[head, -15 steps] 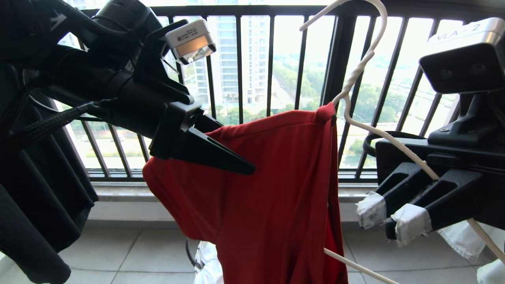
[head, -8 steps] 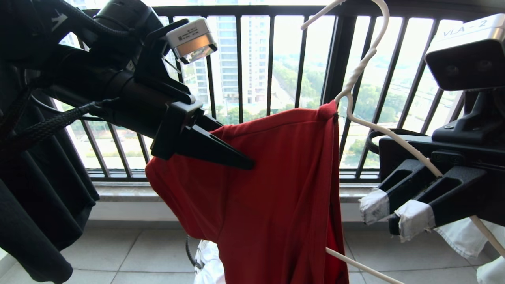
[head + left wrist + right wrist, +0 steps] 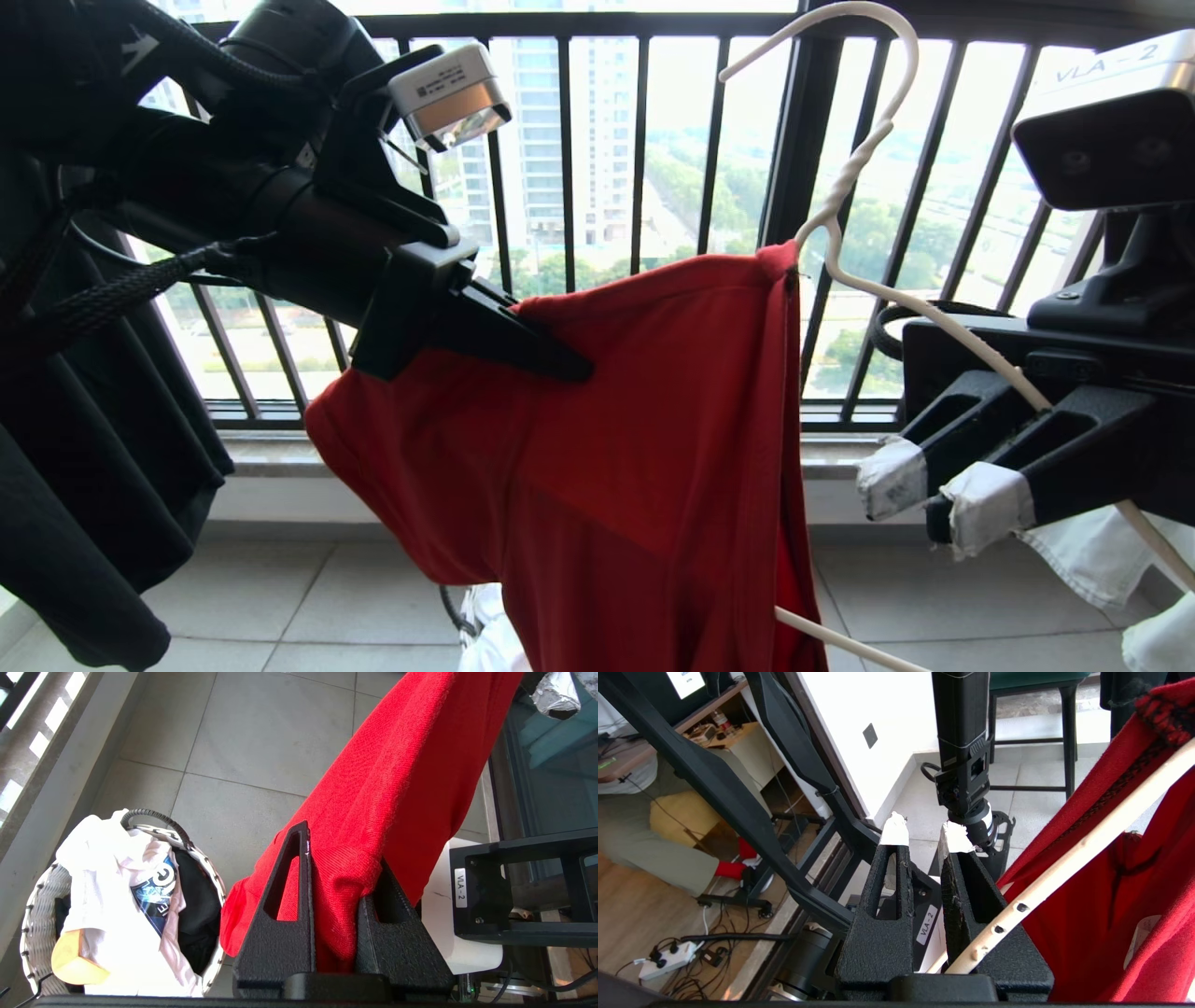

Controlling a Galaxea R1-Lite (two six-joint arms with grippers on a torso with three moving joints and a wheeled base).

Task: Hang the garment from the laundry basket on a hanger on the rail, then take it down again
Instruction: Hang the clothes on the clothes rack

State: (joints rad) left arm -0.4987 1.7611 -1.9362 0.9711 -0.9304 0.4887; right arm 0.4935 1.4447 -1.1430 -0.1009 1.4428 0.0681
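The garment (image 3: 653, 448), a red T-shirt, hangs over one arm of the off-white wire hanger (image 3: 859, 159), its collar bunched at the hanger's twisted neck. My left gripper (image 3: 579, 369) is shut on the shirt's shoulder cloth, and a red fold (image 3: 387, 788) fills the gap at the left gripper (image 3: 343, 849). My right gripper (image 3: 934, 499), with taped tips, is shut on the hanger's other arm (image 3: 1087, 854), which passes between the fingers near their base, behind the right gripper (image 3: 924, 833). The laundry basket (image 3: 35, 905) stands on the floor below, holding white and black clothes. The rail is out of view.
A black barred window railing (image 3: 644, 140) runs behind the shirt. A black garment (image 3: 93, 485) hangs at the far left and white cloth (image 3: 1092, 560) at the lower right. The right wrist view shows a black frame (image 3: 738, 802), a stool (image 3: 1064, 742) and a seated person (image 3: 644, 826).
My left gripper has closed from wide open onto the shirt's shoulder. The cloth there has bunched and its left edge has spread further left. The right gripper has stayed put.
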